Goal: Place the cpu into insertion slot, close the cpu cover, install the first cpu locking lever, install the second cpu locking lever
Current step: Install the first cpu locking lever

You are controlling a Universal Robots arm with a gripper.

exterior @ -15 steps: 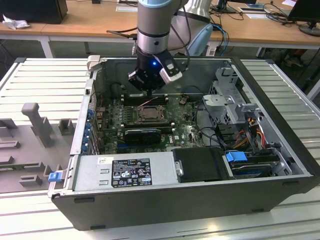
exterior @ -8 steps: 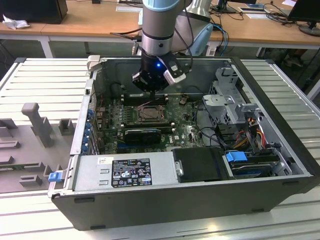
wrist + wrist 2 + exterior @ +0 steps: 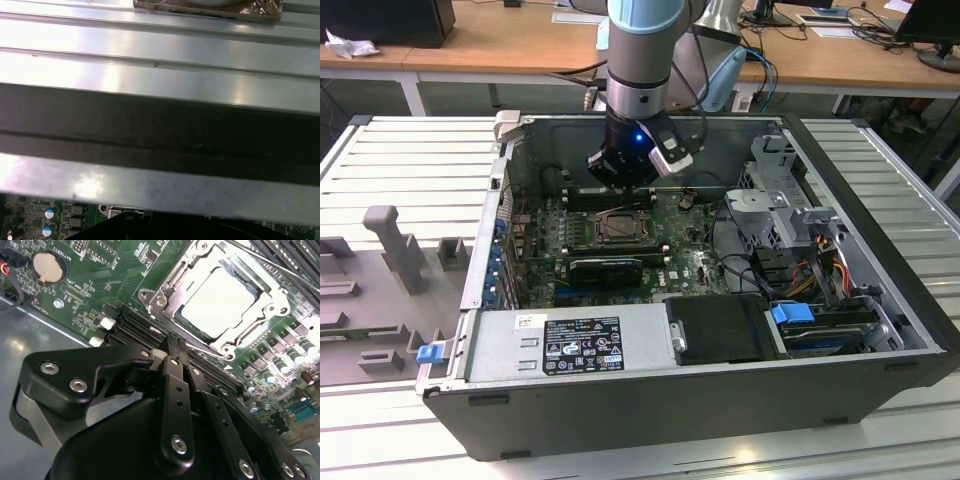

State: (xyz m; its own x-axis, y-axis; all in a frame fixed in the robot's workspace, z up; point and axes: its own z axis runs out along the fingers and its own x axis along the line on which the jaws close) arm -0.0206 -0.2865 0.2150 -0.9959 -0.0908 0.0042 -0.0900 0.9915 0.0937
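Note:
The cpu [image 3: 220, 300], a pale square chip, lies in the insertion slot [image 3: 618, 228] on the green motherboard. The cpu cover [image 3: 172, 282], a silver windowed frame, lies flat around the chip's face. A thin metal lever rod [image 3: 280, 267] runs along one side of the socket, and another [image 3: 200, 347] along the side nearest the fingers. My gripper [image 3: 171, 347] hovers just beside the socket over the memory slots, its black fingers pressed together with nothing visible between them. In the exterior view the gripper [image 3: 617, 183] hangs inside the open case, just behind the socket.
Long black memory slots [image 3: 135, 327] lie between gripper and socket. A coin battery [image 3: 48, 267] sits farther off. A black card [image 3: 607, 270], grey power supply [image 3: 570, 345] and drive cage [image 3: 775, 215] crowd the case. The case wall [image 3: 160, 130] rises close by.

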